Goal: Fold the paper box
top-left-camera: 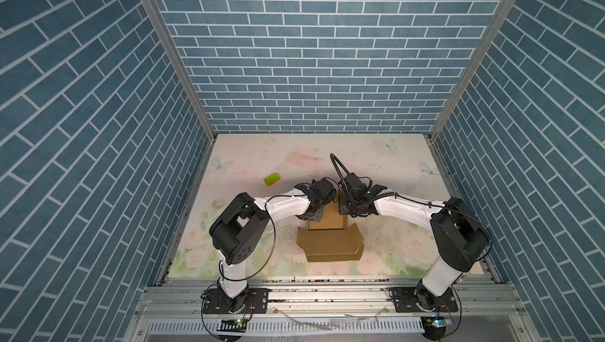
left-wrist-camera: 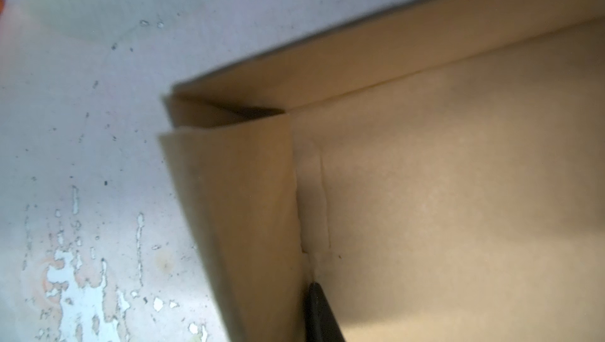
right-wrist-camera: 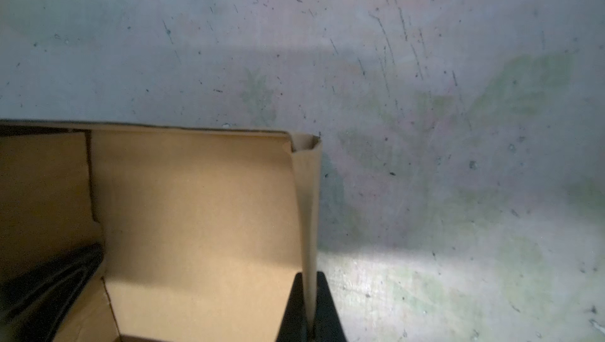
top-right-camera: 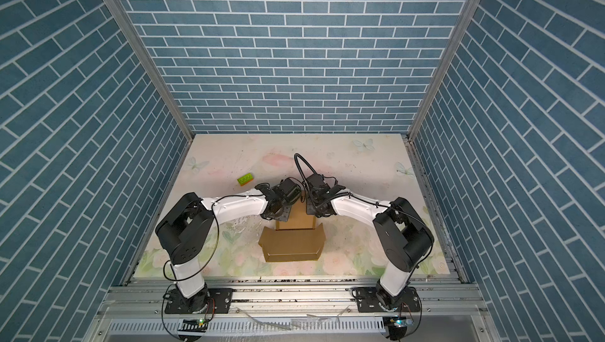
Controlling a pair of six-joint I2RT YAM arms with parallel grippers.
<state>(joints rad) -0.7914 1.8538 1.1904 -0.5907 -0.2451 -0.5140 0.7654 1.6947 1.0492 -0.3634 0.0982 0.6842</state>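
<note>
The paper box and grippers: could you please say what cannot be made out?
- Left wrist view: the left gripper shows one finger; the paper box wall hides the other, grip unclear.
- Both top views: the wrists cover the box's far end.
- Right wrist view: the edge cuts off the right gripper, pinching a wall.
- Top views: green brick too small for detail.

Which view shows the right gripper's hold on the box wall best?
The right wrist view: the right gripper pinches a side wall of the paper box between both fingers. In both top views the arm hides the pinch; the left wrist view misses it.
</note>
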